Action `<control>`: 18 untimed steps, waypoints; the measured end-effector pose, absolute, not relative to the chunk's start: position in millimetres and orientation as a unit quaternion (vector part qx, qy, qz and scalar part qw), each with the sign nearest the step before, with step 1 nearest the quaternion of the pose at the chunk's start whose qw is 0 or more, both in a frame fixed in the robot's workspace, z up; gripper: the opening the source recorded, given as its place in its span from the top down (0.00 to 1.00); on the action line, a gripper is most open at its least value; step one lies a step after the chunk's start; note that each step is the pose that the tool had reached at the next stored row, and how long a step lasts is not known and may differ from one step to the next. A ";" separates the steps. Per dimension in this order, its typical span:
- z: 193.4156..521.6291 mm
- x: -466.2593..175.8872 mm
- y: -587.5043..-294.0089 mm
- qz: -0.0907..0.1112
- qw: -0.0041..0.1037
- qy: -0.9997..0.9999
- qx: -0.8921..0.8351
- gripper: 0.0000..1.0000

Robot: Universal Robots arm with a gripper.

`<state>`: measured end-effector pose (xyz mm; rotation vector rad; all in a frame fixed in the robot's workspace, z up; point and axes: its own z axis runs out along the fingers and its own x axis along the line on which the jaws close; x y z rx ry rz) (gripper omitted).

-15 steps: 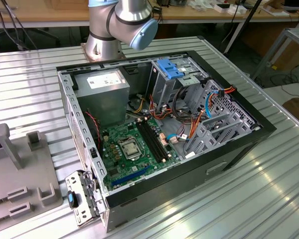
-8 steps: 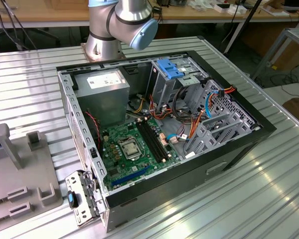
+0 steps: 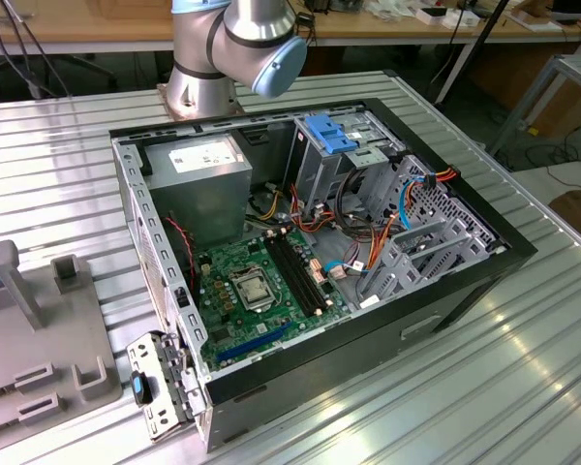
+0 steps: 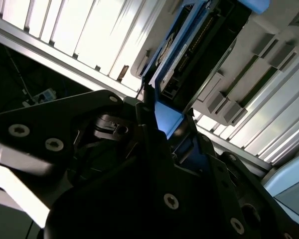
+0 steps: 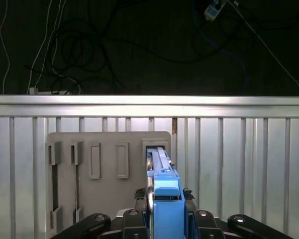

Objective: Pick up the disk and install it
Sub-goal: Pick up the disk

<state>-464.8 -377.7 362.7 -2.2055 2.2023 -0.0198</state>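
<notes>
- Disk [image 5: 167, 199] stands on edge in the outermost slot of the grey holder [image 5: 109, 149], which lies near the bench [image 5: 239, 164] edge. Blue carrier tab points twd the wrist.
- Fingers [image 5: 139, 221] look pressed on both flat faces, so the gripper [image 5: 167, 221] reads as clamped on it.
- Keep your pull in line w/ the slot and don't twist, or the carrier prob. binds.
- PC case [image 3: 445, 291] is well apart.
</notes>
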 end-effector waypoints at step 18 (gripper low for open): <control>423.4 -464.8 -377.8 -0.006 0.012 0.707 -0.708 0.63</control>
